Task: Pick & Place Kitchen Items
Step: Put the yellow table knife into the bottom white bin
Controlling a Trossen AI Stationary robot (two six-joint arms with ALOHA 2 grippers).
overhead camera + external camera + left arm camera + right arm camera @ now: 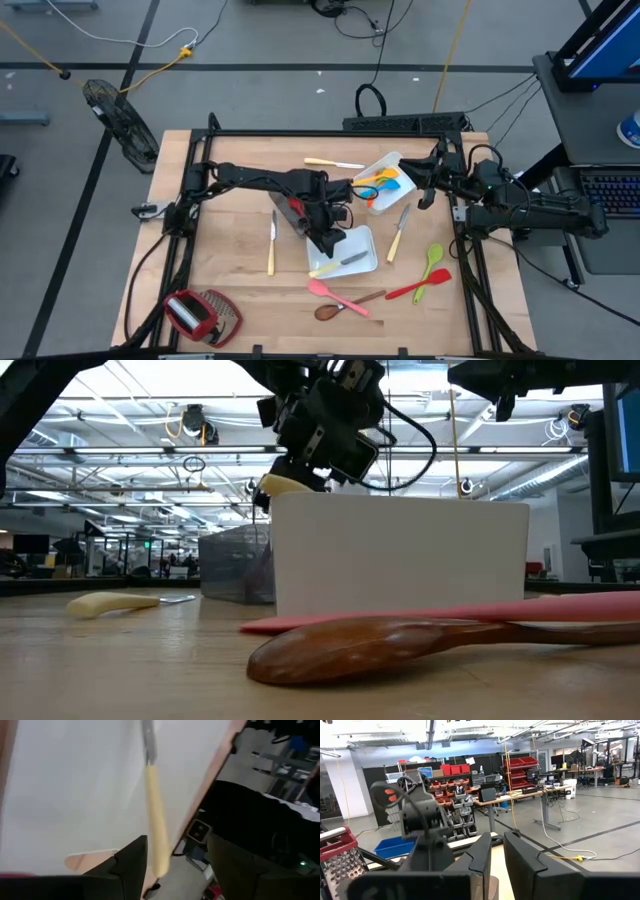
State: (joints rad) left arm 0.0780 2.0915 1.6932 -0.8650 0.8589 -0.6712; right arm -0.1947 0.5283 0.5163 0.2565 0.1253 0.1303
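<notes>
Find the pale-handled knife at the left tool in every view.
High: knife lying in the near white tray, below the left tool.
Low: handle end above the tray wall.
Left wrist: centre, between open fingers.
Right wrist: not visible.
Landmark: the white tray.

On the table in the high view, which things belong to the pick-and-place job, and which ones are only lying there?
Job:
knife in the near tray, under the open left claw
utensils in the far tray
loose knives
pink spatula
wooden spoon
red spoon
green spoon

Lying about:
grater
grey bin
fan
</notes>
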